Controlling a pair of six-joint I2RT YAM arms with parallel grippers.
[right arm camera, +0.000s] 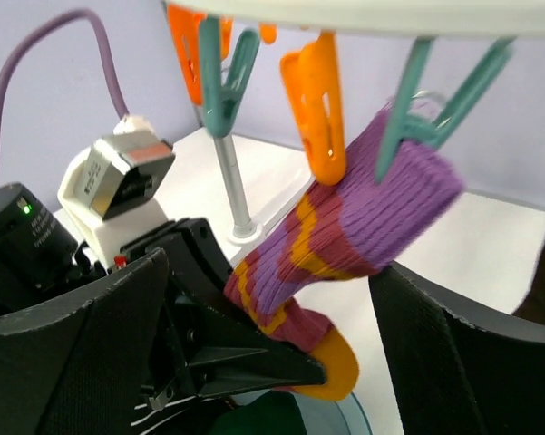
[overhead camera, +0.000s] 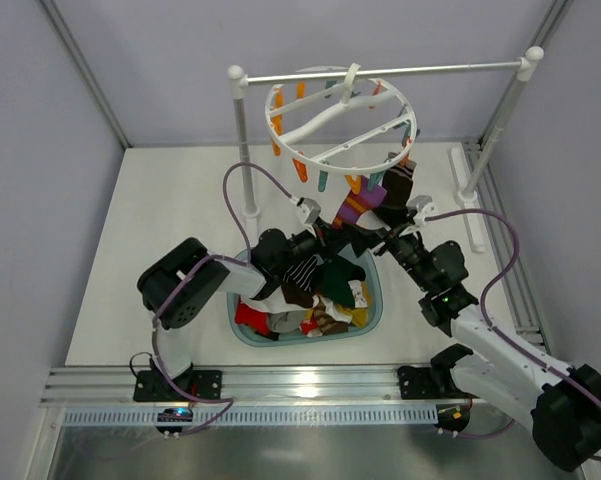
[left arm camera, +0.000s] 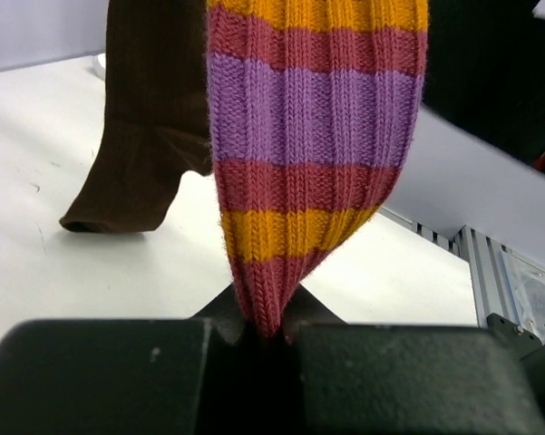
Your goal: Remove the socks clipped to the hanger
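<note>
1. Hanging from a teal plastic clip [right arm camera: 417, 118], the purple, red and orange striped knit sock [left arm camera: 313, 136] droops from the rim of the white plastic ring hanger [overhead camera: 272, 112], which is hooked over a white rail [overhead camera: 380, 72] near the far edge of the desk [overhead camera: 160, 220].
2. Its lower end, by the orange toe, is pinched in the left claw [left arm camera: 265, 331], whose fingers are pressed together on the fabric.
3. The right claw [right arm camera: 272, 272] stands spread wide, one finger on each side of the sock just under the clips and neither touching it.
4. The sock is light, soft and stretchy. Judging by this, a pull from the toe will lengthen the knit before the clip gives way, so a hold high up, close below the teal clip, should free it more cleanly. A steady downward tug seems safer than a jerk, which could swing the hanger.
5. An orange plastic clip [right arm camera: 319, 109] hangs just beside the teal one, resting against the sock. I cannot tell whether it grips it.
6. A dark brown ribbed sock [left arm camera: 141, 118] hangs near the striped one, also from the hanger.
7. Below, toward the middle of the near edge of the desk, a teal tub [overhead camera: 298, 343] holds a heap of loose socks.
</note>
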